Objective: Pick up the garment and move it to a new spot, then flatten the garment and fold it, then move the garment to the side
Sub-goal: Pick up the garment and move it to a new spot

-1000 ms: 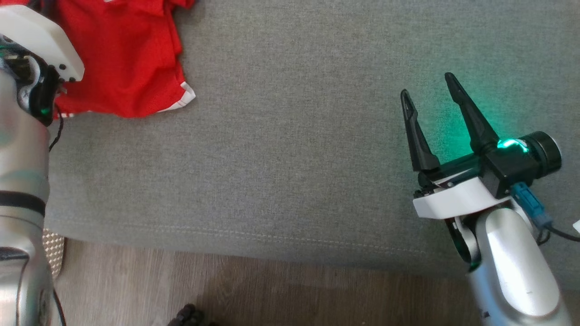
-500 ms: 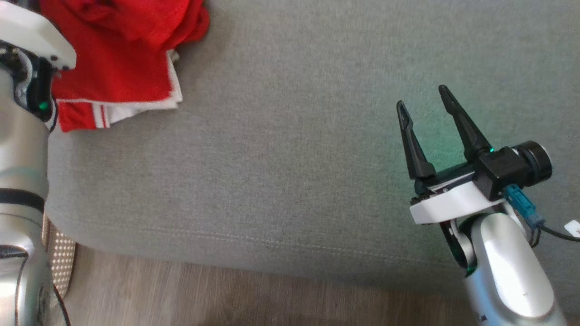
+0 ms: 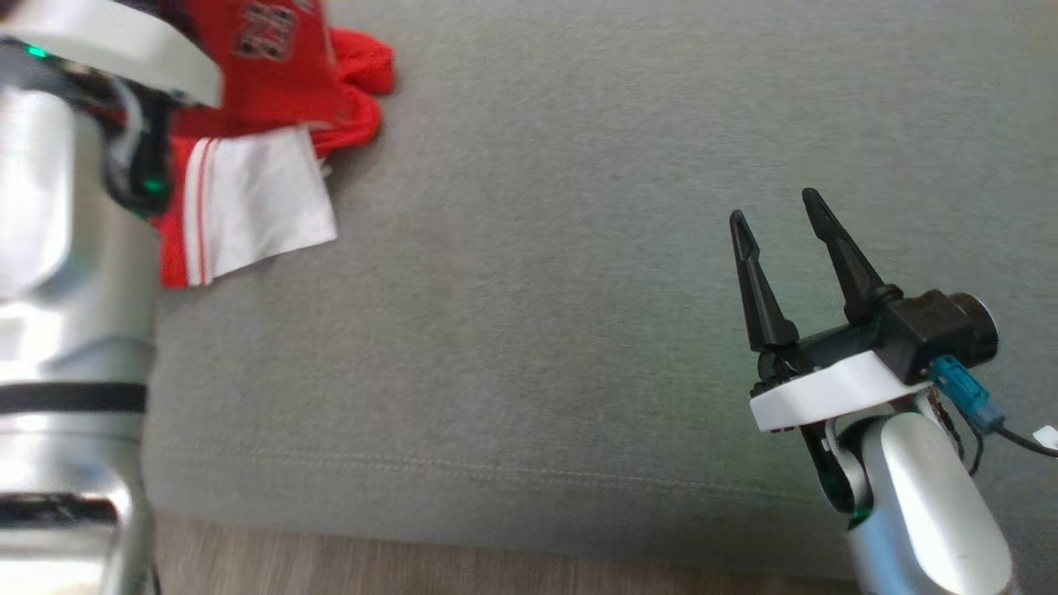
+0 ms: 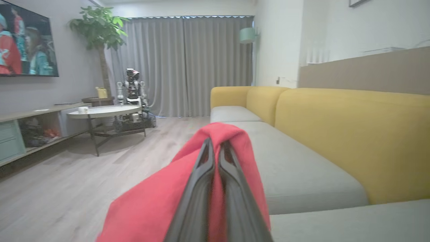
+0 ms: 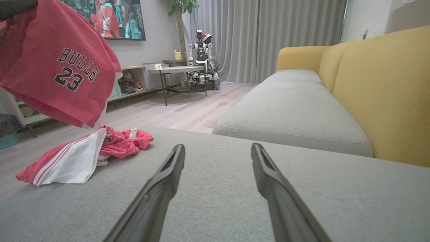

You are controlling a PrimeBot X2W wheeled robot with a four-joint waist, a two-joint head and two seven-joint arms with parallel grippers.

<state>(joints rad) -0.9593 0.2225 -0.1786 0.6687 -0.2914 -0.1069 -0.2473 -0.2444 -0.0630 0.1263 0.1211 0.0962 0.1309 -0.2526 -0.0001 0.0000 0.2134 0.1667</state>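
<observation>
left gripper [image 4: 217, 143] clamped on garment [image 4: 151, 205], right gripper [image 3: 774, 207] spread wide

Garments [image 3: 273, 66], upper left: red matt cloth with a smoother white panel. Sofa seat [image 3: 537, 289]: grey woven fabric, matt, slightly rough. My left forearm [image 3: 58, 248]: silver, glossy, looks like metal. My right gripper [image 3: 773, 207] has matt black plastic fingers [image 3: 756, 289]. Floor [image 3: 413, 570], bottom edge: pale wood grain.

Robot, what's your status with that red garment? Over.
Left gripper shut on garment. Garment lifted, another on grey cushion. Right gripper open, empty, above cushion.
</observation>
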